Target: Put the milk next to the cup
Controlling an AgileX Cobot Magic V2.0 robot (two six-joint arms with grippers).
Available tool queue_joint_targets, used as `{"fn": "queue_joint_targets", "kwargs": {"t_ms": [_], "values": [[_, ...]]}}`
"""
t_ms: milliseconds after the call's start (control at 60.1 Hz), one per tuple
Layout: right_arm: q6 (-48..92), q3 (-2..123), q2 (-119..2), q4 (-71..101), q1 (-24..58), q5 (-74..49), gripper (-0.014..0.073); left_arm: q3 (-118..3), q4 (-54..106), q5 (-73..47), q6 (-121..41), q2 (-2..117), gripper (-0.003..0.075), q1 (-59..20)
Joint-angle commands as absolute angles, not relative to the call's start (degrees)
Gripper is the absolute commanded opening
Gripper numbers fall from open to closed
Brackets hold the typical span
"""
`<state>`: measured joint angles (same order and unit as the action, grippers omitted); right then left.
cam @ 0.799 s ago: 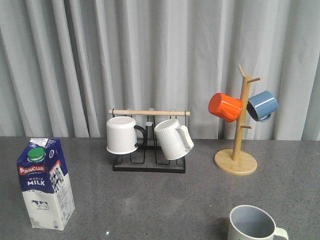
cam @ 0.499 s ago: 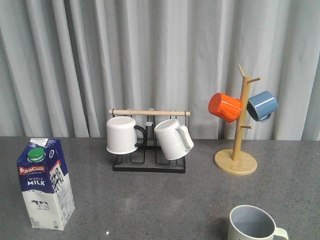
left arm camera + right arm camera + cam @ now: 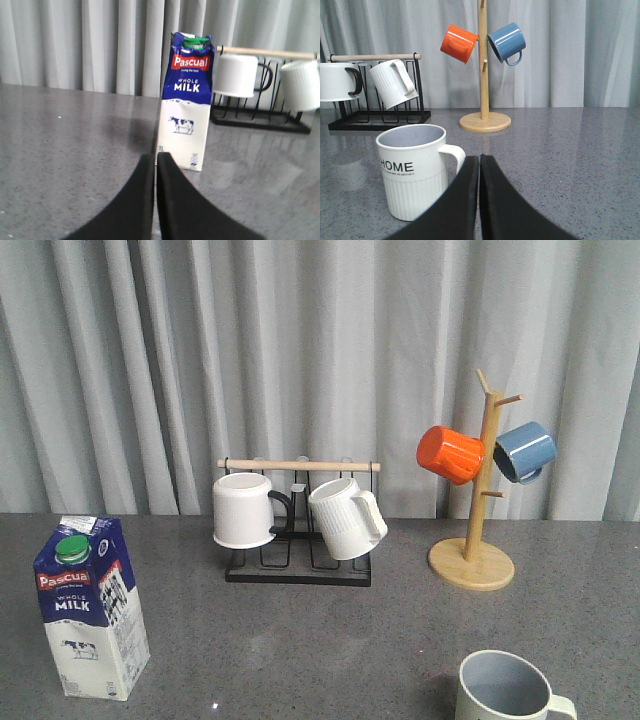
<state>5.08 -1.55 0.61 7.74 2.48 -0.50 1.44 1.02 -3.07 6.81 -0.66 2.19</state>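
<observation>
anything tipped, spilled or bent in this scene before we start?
All fine. The milk stands upright with its green cap on, its top looks intact and no crease crosses the front panel. No spill shows on the table. The cup is upright. Mugs on the rack and the wooden tree hang normally.

Milk [image 3: 186,100]: upright on grey table [image 3: 65,135], Pascual/WHOLE MILK face + cow toward cam, green cap at top.
L gripper [image 3: 155,165]: fingers pressed together, tips just short of carton base, not touching.
Rack [image 3: 260,117]: black, behind carton; plain white mug [image 3: 235,75], ribbed mug [image 3: 300,85].
Backdrop: grey curtain [image 3: 75,45].
</observation>
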Motion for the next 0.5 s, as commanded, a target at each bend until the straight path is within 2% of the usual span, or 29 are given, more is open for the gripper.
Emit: {"fn": "queue_joint_targets", "kwargs": {"t_ms": [0, 482], "values": [[5.1, -2.0, 1.1, 7.5, 2.5, 4.6, -0.0005, 2.5, 1.5, 1.8, 13.3, -1.3, -0.0008, 2.2], [-2.0, -1.9, 1.1, 16.7, 2.5, 6.2, 0.0015, 2.5, 1.5, 5.0, 30.3, -1.3, 0.0000, 2.2]]}}
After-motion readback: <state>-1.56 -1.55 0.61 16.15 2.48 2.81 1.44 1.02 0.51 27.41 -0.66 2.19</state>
